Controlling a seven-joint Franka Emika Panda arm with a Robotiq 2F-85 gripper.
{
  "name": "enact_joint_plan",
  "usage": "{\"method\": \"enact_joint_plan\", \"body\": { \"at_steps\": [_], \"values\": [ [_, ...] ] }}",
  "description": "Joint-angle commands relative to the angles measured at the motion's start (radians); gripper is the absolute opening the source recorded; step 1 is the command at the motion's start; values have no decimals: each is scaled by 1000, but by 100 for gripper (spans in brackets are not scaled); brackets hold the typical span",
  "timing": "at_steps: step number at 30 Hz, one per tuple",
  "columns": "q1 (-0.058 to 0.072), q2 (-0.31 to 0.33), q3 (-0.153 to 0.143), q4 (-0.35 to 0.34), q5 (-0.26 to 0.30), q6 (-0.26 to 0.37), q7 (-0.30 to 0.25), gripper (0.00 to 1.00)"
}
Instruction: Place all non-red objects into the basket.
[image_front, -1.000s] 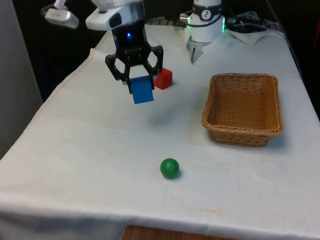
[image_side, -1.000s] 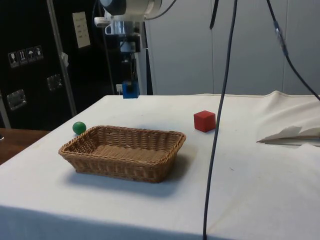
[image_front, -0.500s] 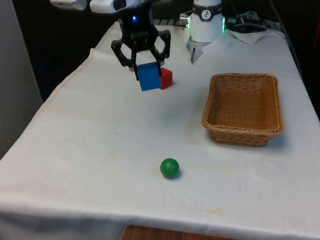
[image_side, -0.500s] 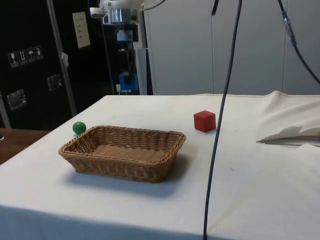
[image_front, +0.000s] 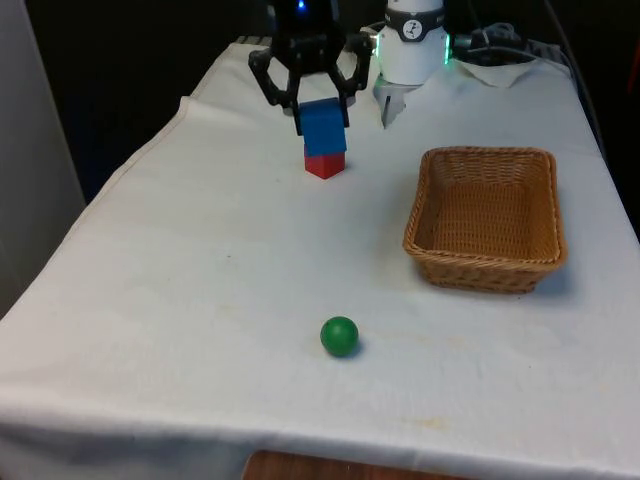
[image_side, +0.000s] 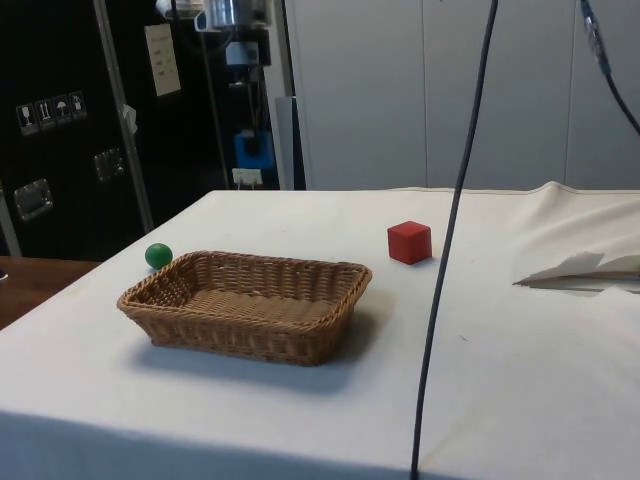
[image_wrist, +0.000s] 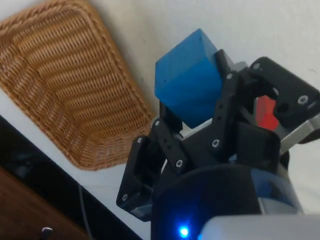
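- Blue cube clamped between the fingers of the black gripper, held in the air above the white cloth; in the front view it hangs directly in front of the red cube, hiding that cube's upper part; over the past second it has been carried up and towards the front view's right, having started lower and left of the red cube.
- Green ball resting on the cloth near the table's front edge, well apart from everything else; it has not moved and is not yet collected.
- Wicker basket at the front view's right, holding nothing; in the wrist view the basket lies beyond the gripped blue cube.
- Judged from this: the lift is done and the carry towards the basket is under way; the cube must travel further right before release; the ball follows; the red cube stays out.
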Motion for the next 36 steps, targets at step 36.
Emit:
{"method": "enact_joint_plan", "body": {
  "at_steps": [36],
  "values": [
    [31, -81, 66, -95, -67, 44, 209, 0]
  ]
}}
